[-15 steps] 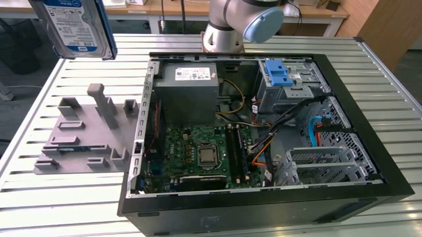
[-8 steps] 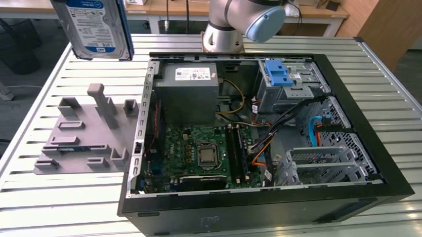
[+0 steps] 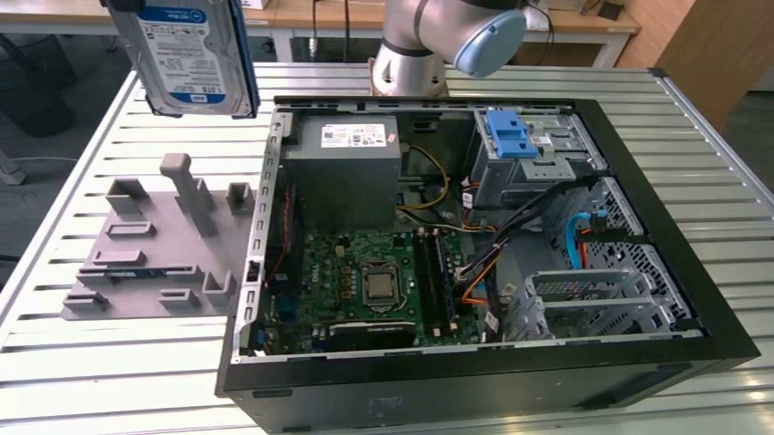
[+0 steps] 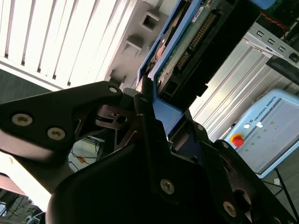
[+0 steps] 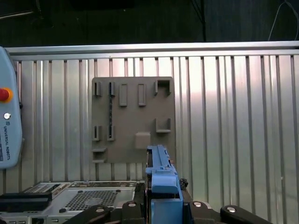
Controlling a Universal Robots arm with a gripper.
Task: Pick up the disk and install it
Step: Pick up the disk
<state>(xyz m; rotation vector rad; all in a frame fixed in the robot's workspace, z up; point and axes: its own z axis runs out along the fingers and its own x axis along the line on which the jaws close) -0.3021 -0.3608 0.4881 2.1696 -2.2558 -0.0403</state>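
The disk (image 3: 194,54), a silver hard drive with a white-and-blue label in a blue caddy, hangs upright in the air at the exterior view's upper left, above the slatted table and the grey holder plate (image 3: 151,245). In the second wrist view my gripper (image 4: 154,100) is shut on the caddy's blue edge, and the disk (image 4: 187,42) shows its green circuit board side. In the first wrist view the disk's caddy (image 5: 161,179) sticks out edge-on from between the black fingers, with the holder plate (image 5: 133,119) lying below it.
An open computer case (image 3: 484,227) lies on the metal table (image 3: 701,136), with a grey power supply (image 3: 344,163), a motherboard (image 3: 375,281) and a metal drive bay with a blue latch bracket (image 3: 514,136). A teach pendant (image 5: 7,126) rests beside the case.
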